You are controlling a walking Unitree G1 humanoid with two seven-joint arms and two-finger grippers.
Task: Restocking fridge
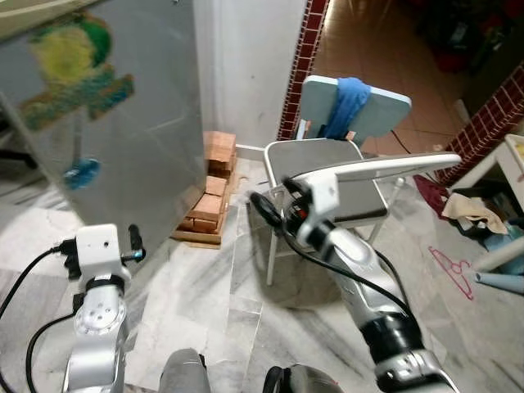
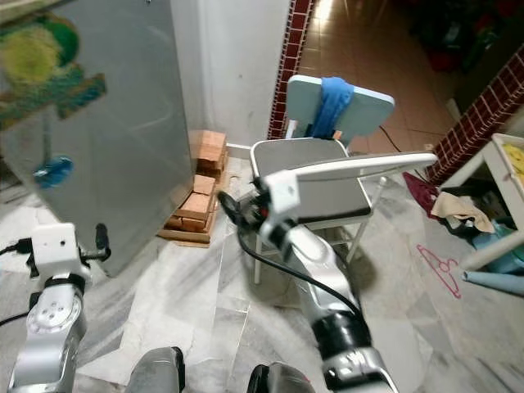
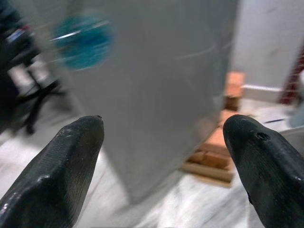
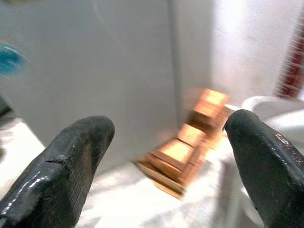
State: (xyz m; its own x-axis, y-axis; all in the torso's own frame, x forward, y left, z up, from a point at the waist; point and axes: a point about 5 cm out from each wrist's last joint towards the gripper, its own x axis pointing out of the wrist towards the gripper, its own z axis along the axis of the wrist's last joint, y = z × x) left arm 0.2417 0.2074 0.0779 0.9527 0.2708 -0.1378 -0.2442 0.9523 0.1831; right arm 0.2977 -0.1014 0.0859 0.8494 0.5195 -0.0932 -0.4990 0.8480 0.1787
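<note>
1. The left arm [image 1: 97, 327] is rising upright at the lower left; the left gripper [image 3: 164, 161] is holding its two black fingers wide apart.
2. The right arm [image 1: 360, 278] is reaching forward, bent at the elbow; the right gripper [image 4: 166, 166] is spreading its fingers wide.

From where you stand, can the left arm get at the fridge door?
Probably yes. The left gripper is open and empty, aimed at the grey fridge door, with nothing between them. The stacked bricks sit off to the side by the wall.
</note>
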